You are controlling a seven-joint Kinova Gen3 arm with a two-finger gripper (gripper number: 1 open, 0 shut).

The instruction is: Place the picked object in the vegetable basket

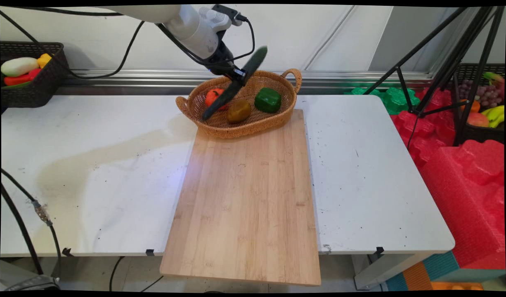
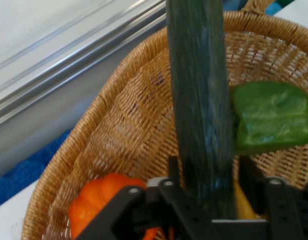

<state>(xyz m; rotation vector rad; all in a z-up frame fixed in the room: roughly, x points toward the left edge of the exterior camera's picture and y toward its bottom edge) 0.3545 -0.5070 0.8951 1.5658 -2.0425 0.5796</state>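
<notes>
The place looks like a robotics lab rather than a home kitchen: a plain white table (image 1: 112, 173) stands against a bare panelled wall, black tripod legs (image 1: 451, 53) rise at the right, red and green foam blocks (image 1: 463, 173) lie heaped beside it, and black baskets of toy produce (image 1: 26, 74) flank the table.

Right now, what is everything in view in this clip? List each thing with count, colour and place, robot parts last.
cucumber: 1, dark green, held tilted above the basket
basket: 1, tan wicker, far end of the board
tomato: 1, orange-red, basket's left side
pepper: 1, green, basket's right side
brown fruit: 1, yellow-brown, basket's middle
board: 1, light wood, table centre, overhanging the near edge
table: 1, white
black baskets: 2, holding produce, far left and far right
red foam: right of the table
tripod: 1, black, upper right
end effector: 1, black, shut on the cucumber
</notes>
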